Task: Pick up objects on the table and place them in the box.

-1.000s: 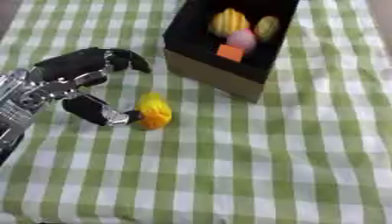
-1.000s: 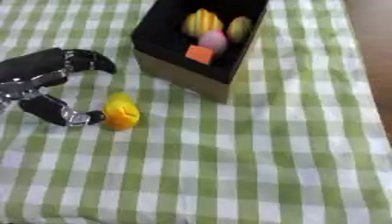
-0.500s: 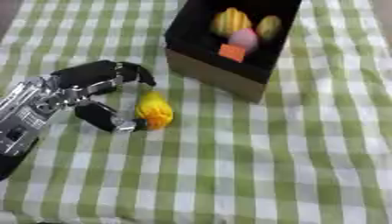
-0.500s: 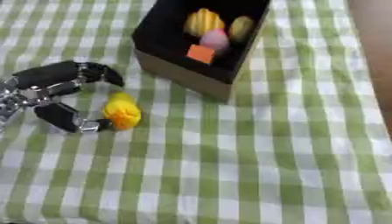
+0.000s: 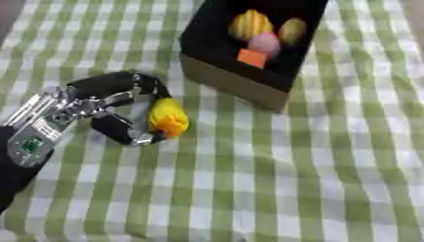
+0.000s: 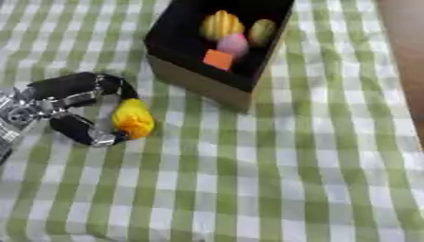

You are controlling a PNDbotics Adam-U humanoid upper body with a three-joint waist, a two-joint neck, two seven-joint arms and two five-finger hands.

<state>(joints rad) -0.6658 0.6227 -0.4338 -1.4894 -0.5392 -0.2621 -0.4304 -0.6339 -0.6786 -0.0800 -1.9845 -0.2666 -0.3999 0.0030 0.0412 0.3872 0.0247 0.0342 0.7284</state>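
Tabletop [image 5: 314, 189] mostly covered in green-and-white checked cloth, lying flat. Bare brown wood strip [image 6: 407, 56] along right edge in right eye view. Nothing of the room past that.

Left hand [image 5: 62, 113] in from lower left, fingers [image 5: 124, 81] curled over the top of yellow object [image 5: 168, 117], thumb hooked under its near side. Pinched between the two, sitting on or just off the cloth, can't tell which. Orange patch on its lower end.

Black box [image 5: 217, 45] with tan cardboard front wall, upper centre, near the yellow object but apart. Inside: yellow ribbed item [image 5: 250, 23], pink item [image 5: 265, 42], olive-yellow item [image 5: 291, 30], orange block [image 5: 251, 57], all bunched together.
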